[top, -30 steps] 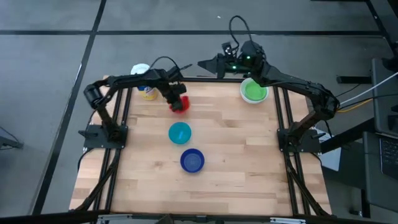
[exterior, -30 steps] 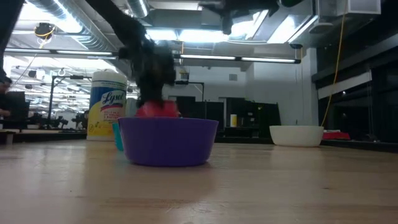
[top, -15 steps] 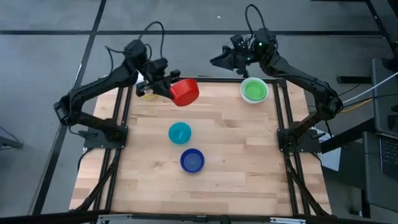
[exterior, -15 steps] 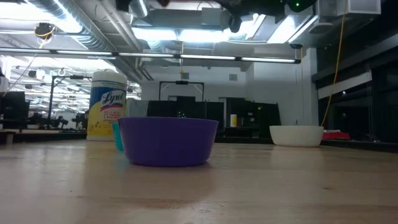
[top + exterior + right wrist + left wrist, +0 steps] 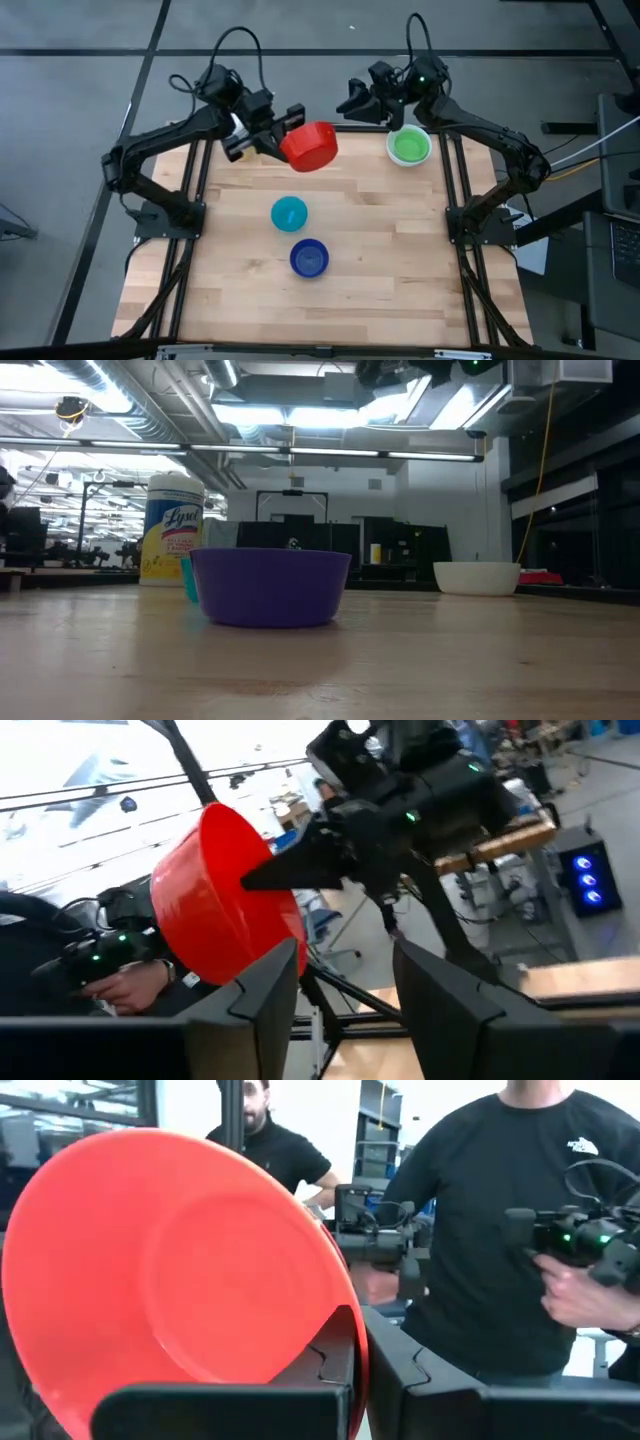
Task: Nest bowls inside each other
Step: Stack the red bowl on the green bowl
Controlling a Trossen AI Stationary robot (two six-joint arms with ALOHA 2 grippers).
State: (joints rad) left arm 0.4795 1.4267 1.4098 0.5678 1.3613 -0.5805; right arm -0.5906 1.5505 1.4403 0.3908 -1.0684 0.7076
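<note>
Nearest to the front edge of the desk (image 5: pixel 350 280) sits the dark blue bowl (image 5: pixel 309 258), upright on the wood, and in the low view it fills the foreground. Just behind it, close but apart, stands the teal bowl (image 5: pixel 289 213), of which the low view shows only a sliver at the blue bowl's side. Both are well clear of my arms. Farther back, my left end effector (image 5: pixel 278 141) is lifted above the desk near its far edge, clamped tight on the rim of the red bowl (image 5: pixel 309 147); the bowl hangs tilted in the air, its open side turned toward my left wrist camera, where one finger lies inside the wall and the other outside. At the far right corner the green bowl (image 5: pixel 409 146) sits inside the white bowl (image 5: pixel 423 156), the pair resting on the desk. My right end effector (image 5: pixel 353 103) hovers beyond the far edge, just beside that stack and holding nothing, its fingers (image 5: pixel 265 992) standing apart with a clear gap between them. A white-lidded jar (image 5: pixel 173 527) with a yellow label stands at the far left corner. Beyond the desk, a person (image 5: pixel 500 1230) in a dark shirt stands holding a controller.
</note>
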